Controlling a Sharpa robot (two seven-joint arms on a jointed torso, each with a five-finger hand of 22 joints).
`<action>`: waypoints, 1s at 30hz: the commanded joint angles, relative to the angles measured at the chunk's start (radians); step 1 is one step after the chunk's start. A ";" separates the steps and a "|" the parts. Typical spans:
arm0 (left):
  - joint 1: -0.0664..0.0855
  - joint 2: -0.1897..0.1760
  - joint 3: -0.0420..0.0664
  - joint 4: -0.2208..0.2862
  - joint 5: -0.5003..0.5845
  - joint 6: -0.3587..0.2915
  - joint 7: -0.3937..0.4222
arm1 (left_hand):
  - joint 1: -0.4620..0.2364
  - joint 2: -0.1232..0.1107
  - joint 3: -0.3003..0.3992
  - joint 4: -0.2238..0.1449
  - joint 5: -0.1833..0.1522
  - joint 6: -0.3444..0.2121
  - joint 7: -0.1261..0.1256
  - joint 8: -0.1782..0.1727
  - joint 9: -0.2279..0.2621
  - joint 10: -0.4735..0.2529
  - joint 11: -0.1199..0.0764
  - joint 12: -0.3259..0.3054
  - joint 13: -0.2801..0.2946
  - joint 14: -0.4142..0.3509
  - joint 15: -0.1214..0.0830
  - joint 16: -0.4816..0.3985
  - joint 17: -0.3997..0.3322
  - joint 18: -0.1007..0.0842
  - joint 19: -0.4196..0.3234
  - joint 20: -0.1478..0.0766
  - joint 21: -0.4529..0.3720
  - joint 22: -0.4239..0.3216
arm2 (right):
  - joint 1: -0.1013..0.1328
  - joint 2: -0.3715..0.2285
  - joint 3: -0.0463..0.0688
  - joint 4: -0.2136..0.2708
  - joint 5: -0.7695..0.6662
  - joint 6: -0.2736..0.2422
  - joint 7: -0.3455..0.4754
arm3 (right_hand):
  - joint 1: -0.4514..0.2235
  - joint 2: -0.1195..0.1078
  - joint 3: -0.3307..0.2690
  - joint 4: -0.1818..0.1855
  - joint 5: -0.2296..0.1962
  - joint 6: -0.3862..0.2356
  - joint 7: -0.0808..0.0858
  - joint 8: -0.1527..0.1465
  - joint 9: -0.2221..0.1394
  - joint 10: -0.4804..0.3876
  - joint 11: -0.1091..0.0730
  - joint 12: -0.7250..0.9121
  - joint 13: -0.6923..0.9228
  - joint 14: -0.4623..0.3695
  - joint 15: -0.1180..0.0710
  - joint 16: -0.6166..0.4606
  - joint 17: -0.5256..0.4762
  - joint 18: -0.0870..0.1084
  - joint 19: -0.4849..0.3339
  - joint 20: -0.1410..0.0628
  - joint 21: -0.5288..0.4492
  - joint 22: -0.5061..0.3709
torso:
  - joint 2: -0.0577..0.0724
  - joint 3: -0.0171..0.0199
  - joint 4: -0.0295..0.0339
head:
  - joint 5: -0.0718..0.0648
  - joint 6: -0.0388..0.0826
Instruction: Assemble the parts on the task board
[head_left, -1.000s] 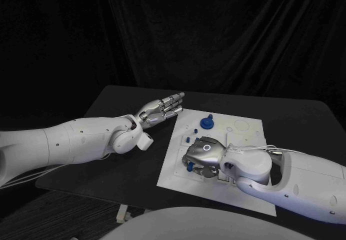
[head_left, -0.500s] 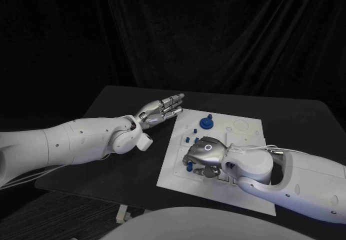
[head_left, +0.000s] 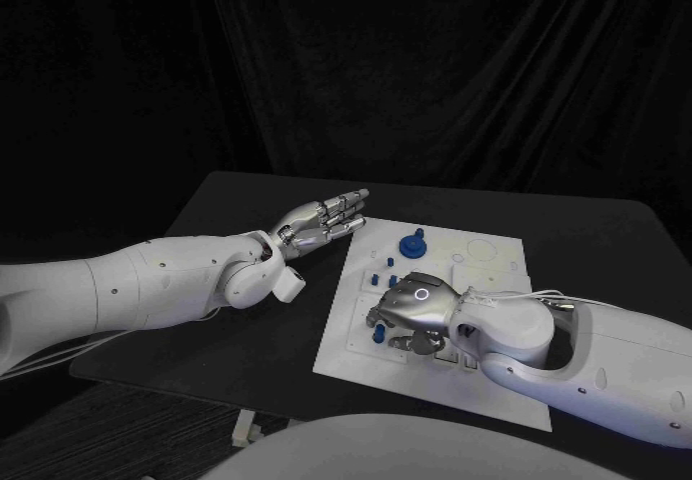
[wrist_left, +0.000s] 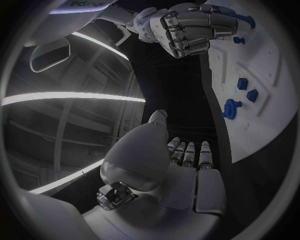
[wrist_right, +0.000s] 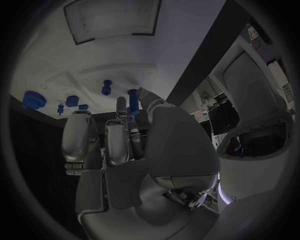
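The right hand hovers over the task board at about 6 o'clock, its fingers pinched on a slim blue peg. To seat it well, I judge it should stay upright over its hole and go down slowly. Farther off, at 12 o'clock, stands a blue knob. At 10 o'clock the left hand hovers flat above the table, fingers straight, side by side, holding nothing.

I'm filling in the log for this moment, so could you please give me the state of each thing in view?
Left hand: open, fingers stretched flat, holding nothing, beside the board.
Right hand: over the board, fingers curled at a blue peg.
Task board: flat on the table.
Large blue part: standing on the board, untouched.
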 joint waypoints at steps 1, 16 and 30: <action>-0.001 0.002 0.001 0.001 0.007 0.013 0.007 | 0.011 -0.003 0.002 -0.006 0.004 0.004 0.008 0.005 0.002 0.000 0.007 -0.002 -0.001 0.001 0.006 -0.004 -0.002 -0.002 0.001 0.009 -0.003 -0.001 | -0.002 -0.003 0.000 0.003 0.011 -0.042 0.017 | 0.012 0.004 -0.003 0.003 -0.002 0.012 0.002 0.007 -0.001 0.010 -0.001 -0.006 -0.001 -0.002 -0.008 -0.004 0.000 0.020 -0.002 -0.008 -0.006 0.164 | 0.000 0.0000 -0.0003 | 0.001 0.000; -0.002 -0.002 0.001 0.004 0.007 0.012 0.010 | 0.011 -0.003 0.003 -0.008 0.004 0.011 0.012 0.007 0.003 0.000 0.011 -0.001 -0.001 0.001 0.010 -0.004 -0.002 -0.002 0.001 0.014 -0.003 -0.001 | 0.031 -0.127 0.000 0.059 0.032 -0.195 0.011 | 0.061 -0.015 -0.118 0.123 -0.053 -0.130 -0.005 -0.055 -0.081 0.022 0.005 -0.018 0.000 0.003 0.000 -0.003 0.003 0.018 0.005 -0.002 -0.005 0.167 | 0.000 0.0002 0.0001 | -0.009 0.000; -0.003 0.001 0.001 0.006 0.007 0.005 0.041 | 0.014 -0.002 0.007 -0.015 0.005 0.030 0.024 0.011 0.005 0.001 0.026 0.011 0.003 0.001 0.028 -0.004 -0.002 0.007 0.001 0.041 -0.003 -0.001 | 0.092 -0.381 0.000 0.111 0.273 -0.223 -0.017 | 0.120 0.035 -0.103 0.149 0.022 0.048 0.017 0.066 -0.064 0.196 -0.043 0.069 0.038 -0.058 -0.024 -0.160 -0.221 0.037 -0.027 -0.016 -0.107 0.134 | 0.000 0.0000 -0.0001 | -0.090 0.000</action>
